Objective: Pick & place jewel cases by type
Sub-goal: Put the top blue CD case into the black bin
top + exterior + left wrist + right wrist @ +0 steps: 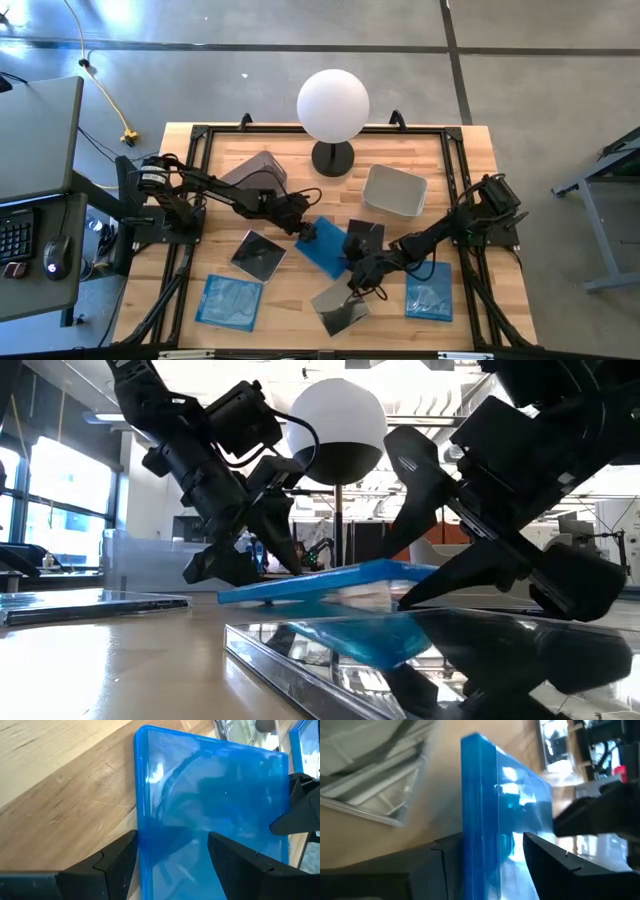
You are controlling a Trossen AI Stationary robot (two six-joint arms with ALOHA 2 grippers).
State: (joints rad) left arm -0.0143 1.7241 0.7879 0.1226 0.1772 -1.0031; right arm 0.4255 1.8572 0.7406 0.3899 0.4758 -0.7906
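A translucent blue jewel case (325, 252) (320, 582) (215, 795) (480, 795) sits tilted at the table's middle. Its left end is low by the table and its right end is raised. My left gripper (303, 232) (245, 575) (172, 855) is open over the case's far-left corner. My right gripper (352, 266) (400, 580) (492, 852) is on its near-right side. Two more blue cases (230, 300) (430, 298) and three dark ones (258, 255) (340, 308) (365, 232) lie flat on the table. My left gripper slants down from the far left. One finger (120, 857) stands at the case's side edge (141, 820) and the other (235, 860) lies over its top face. Whether they touch it, I cannot tell. My right gripper is part open around the case's raised right edge (480, 835) (400, 572), one finger on each side. It comes in low from the table's right, and that end is clear of the table.
Two grey bins (262, 172) (395, 190) stand at the far side. A lamp with a white globe (333, 105) stands between them. A dark case (330, 660) lies close in front of the low camera. A desk with keyboard and mouse stands beyond the table's left.
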